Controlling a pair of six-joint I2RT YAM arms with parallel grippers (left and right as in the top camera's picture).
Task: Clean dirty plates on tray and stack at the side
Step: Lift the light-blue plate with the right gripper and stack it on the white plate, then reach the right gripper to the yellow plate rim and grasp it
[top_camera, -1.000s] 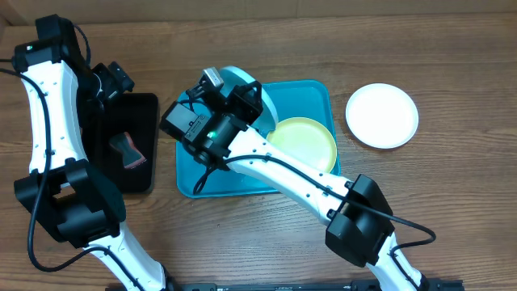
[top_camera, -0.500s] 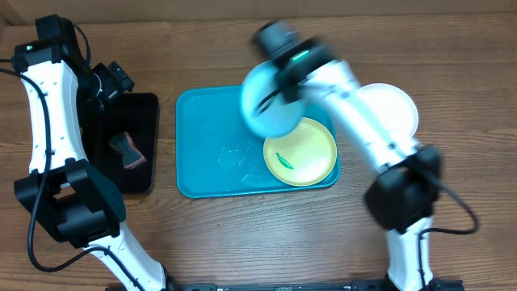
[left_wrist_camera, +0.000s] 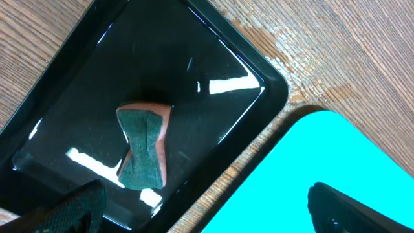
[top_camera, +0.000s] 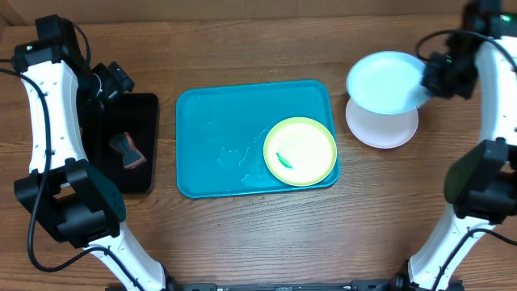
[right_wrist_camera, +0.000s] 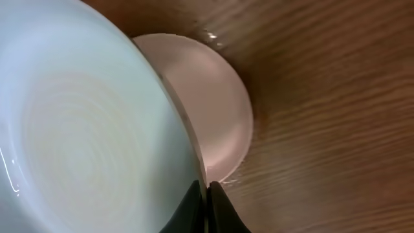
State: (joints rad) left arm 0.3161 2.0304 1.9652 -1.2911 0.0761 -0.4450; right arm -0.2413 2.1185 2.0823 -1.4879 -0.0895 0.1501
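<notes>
The pale blue plate (top_camera: 386,81) hangs in the air at the right side of the table (top_camera: 242,234), above the white plate (top_camera: 380,131), which lies on the wood. The two overlap from above, but I cannot tell if they touch. The right gripper (top_camera: 432,77) holds the blue plate by its rim, with the jaws pressed together on the thin edge, as the right wrist view shows.

The yellow-green plate (top_camera: 300,151) lies in the right part of the turquoise tray (top_camera: 218,121) and carries a small green smear (top_camera: 283,159), so it is probably next to be cleaned.

These plates look light, stiff and smooth, I think plastic. They are not fragile, but they are slippery. The rim is the only good place to take hold, and a plate held this way can tilt easily.

The left gripper (top_camera: 115,81) hovers with the jaws wide apart over the black tray (top_camera: 145,109), where a sponge (left_wrist_camera: 143,149) lies.
</notes>
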